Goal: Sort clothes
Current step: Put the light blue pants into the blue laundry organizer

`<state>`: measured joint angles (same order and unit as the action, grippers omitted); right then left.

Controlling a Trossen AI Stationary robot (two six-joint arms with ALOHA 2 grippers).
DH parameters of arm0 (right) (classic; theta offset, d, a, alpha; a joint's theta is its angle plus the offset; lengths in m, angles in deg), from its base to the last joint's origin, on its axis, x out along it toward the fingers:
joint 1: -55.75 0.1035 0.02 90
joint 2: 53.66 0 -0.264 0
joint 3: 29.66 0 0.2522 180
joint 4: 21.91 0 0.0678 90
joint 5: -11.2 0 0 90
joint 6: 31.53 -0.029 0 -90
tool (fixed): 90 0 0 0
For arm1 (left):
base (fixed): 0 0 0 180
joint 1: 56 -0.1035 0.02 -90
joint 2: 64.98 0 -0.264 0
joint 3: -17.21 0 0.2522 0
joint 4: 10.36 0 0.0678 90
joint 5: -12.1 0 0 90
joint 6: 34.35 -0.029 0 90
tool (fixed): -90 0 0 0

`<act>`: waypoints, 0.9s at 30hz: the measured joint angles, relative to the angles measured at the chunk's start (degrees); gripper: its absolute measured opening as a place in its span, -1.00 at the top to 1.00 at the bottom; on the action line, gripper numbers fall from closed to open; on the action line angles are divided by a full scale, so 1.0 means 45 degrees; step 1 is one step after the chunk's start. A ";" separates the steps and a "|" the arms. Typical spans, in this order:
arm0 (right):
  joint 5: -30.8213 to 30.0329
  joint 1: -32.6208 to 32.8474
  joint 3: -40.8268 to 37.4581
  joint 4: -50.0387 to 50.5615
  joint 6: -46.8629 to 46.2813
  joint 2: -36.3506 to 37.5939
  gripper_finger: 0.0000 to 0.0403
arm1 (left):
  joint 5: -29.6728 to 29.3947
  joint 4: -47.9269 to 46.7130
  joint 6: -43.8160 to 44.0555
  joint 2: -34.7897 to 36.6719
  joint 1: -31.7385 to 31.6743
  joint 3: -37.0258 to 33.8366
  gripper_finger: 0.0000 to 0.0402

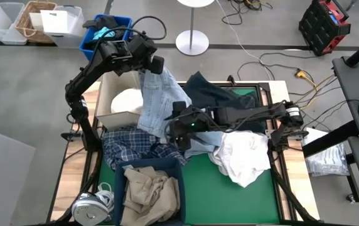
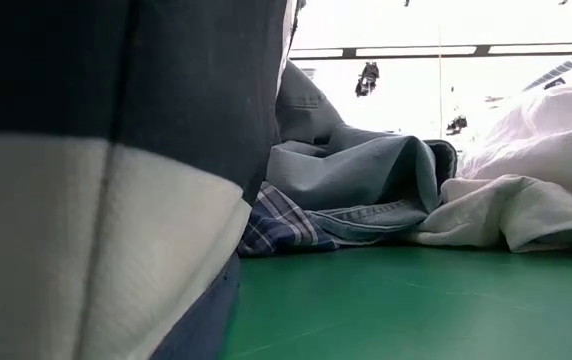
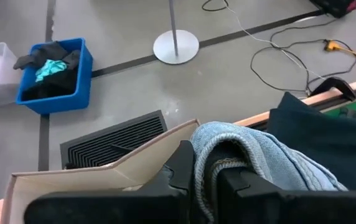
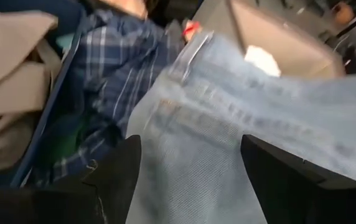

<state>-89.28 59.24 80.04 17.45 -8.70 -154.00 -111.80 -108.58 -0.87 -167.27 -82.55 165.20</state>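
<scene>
My left gripper (image 1: pixel 153 68) is raised over the table's far left, shut on the light blue denim (image 1: pixel 157 100), which hangs down from it. My right gripper (image 1: pixel 178 129) reaches in from the right. It is open, with its fingers standing either side of the denim's lower part (image 4: pixel 190 124). A blue-white plaid shirt (image 1: pixel 129 141) lies beside it on the green mat. A white shirt (image 1: pixel 242 157) lies heaped at the right and a dark navy piece (image 1: pixel 211 91) at the far side. Tan trousers (image 1: pixel 145 188) fill a navy bin. My left gripper pinches a bunched fold of the denim (image 3: pixel 218 146) between its two fingers (image 3: pixel 181 165). The denim drapes over the fingertips and hangs below them, its lower end on the clothes on the table (image 1: pixel 160 125). Whether my right gripper touches the denim, I cannot tell.
A cardboard box (image 1: pixel 107 116) holding a white garment (image 1: pixel 128 100) stands at the table's left, under my left arm. A blue bin (image 3: pixel 53 78) with a black and teal bundle sits on the floor beyond the far edge. The navy bin's wall (image 2: pixel 96 180) blocks the low view's left half.
</scene>
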 joint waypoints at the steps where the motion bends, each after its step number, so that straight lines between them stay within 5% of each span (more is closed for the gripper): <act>1: -0.0018 0.0000 -0.0066 0.0096 -0.0103 -0.0088 -0.36 | 0.0182 0.0000 -0.0002 0.0022 0.0000 -0.0002 0.96; 6: -0.2000 0.0002 -0.0156 0.0044 0.0096 -0.0981 -0.43 | 0.0763 -0.0002 -0.0342 0.0040 0.0005 0.0000 0.96; 11: -0.2341 -0.0223 -0.0199 -0.0382 0.0368 -0.1576 -0.35 | 0.1316 -0.0064 -0.0573 0.0040 0.0009 0.0000 0.96; 15: -0.2351 -0.0287 -0.0214 -0.0504 0.0358 -0.1707 -0.03 | 0.1334 -0.0480 -0.0676 0.0045 0.0019 0.0000 0.96; 21: -0.2346 -0.0495 -0.0214 -0.0148 0.0174 -0.1582 0.83 | 0.1525 -0.0799 -0.1052 0.0050 0.0044 0.0000 0.96; 27: -0.2297 -0.0573 -0.0224 0.0686 -0.0617 -0.0127 0.95 | 0.4101 -0.0801 -0.2324 0.0202 0.0053 0.0000 0.96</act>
<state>-99.62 56.66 79.04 20.54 -11.47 -154.57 -93.35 -112.19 -11.33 -166.36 -82.31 165.20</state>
